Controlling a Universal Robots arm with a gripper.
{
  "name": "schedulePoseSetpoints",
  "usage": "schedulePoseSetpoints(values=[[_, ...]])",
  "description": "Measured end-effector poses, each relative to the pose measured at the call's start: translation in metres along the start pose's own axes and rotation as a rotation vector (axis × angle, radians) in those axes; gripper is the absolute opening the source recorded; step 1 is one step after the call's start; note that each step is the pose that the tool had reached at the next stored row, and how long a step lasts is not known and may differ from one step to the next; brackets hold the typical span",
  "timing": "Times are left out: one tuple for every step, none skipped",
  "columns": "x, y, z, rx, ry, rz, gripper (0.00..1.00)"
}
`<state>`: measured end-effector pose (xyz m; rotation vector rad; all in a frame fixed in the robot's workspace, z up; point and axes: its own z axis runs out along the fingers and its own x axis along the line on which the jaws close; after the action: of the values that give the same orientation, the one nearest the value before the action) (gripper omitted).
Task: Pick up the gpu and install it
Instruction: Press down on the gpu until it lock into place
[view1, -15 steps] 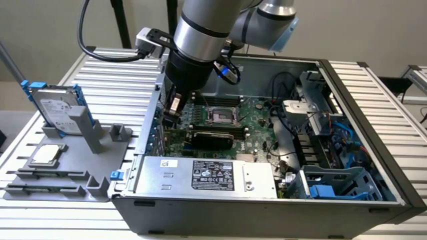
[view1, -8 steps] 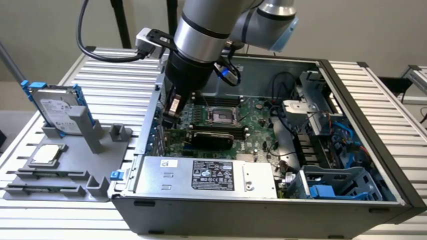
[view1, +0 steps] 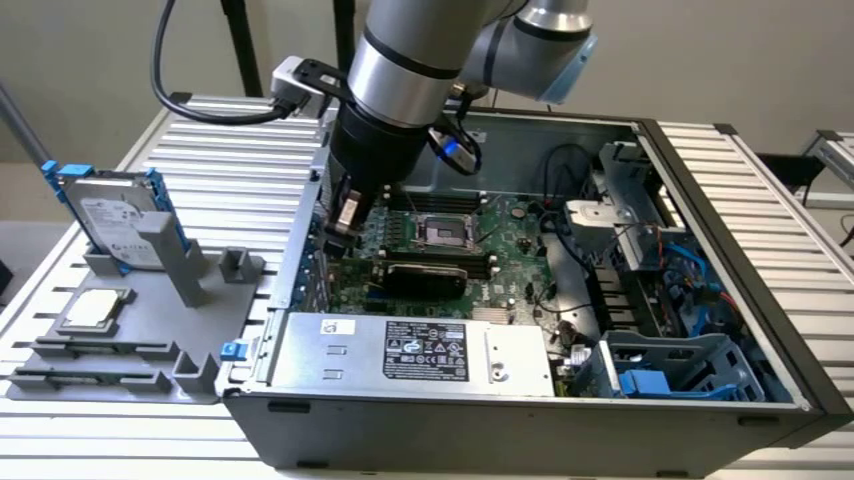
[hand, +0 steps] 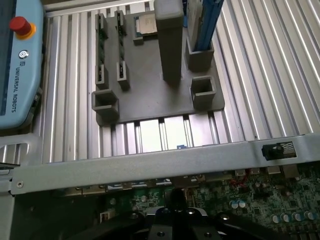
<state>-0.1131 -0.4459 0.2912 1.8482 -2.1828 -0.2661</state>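
The gpu (view1: 424, 272) shows as a long black cooler lying across the green motherboard (view1: 514, 225) inside the open computer case (view1: 534, 420). Its length runs along the exterior view's left and right. My gripper (view1: 344, 228) reaches down into the case at the card's end toward the exterior view's left, close to the case wall. It is shut, and it holds nothing. In the wrist view the dark gripper (hand: 175, 220) hangs over the motherboard (hand: 250, 202) just inside the case wall (hand: 150, 160).
Outside the case, a grey parts stand (view1: 147, 330) holds a silver hard drive in a blue frame (view1: 114, 215) and a processor chip (view1: 94, 308). A power supply (view1: 414, 350), drive cage (view1: 667, 370) and cables (view1: 587, 215) crowd the case. A teach pendant (hand: 17, 60) lies beside the stand (hand: 150, 95).
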Motion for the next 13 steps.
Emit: schedulePoseSetpoints(values=[[0.0, 0.0, 0.0001, -0.0009, -0.0034, 0.01, 0.11], [0.0, 0.0, 0.0, -0.0018, -0.0066, 0.02, 0.11], [0.0, 0.0, 0.0, -0.0026, -0.0096, 0.029, 0.11], [0.0, 0.0, 0.0001, -0.0031, -0.0115, 0.035, 0.11], [-0.0001, 0.0, 0.0002, -0.0031, -0.0124, 0.037, 0.11], [-0.0001, 0.0, 0.0002, -0.0033, -0.0127, 0.039, 0.11], [-0.0001, 0.0, 0.0002, -0.0034, -0.0126, 0.039, 0.11], [0.0, 0.0, 0.0002, -0.0033, -0.012, 0.04, 0.11], [0.0, -0.0001, 0.0002, -0.0032, -0.0111, 0.04, 0.11], [0.0, -0.0001, 0.0002, -0.0031, -0.0104, 0.04, 0.11], [0.0, -0.0001, 0.0002, -0.003, -0.01, 0.04, 0.11], [0.0, -0.0001, 0.0003, -0.0029, -0.0098, 0.04, 0.11], [-0.0001, -0.0002, 0.0003, -0.0028, -0.0097, 0.041, 0.11]])
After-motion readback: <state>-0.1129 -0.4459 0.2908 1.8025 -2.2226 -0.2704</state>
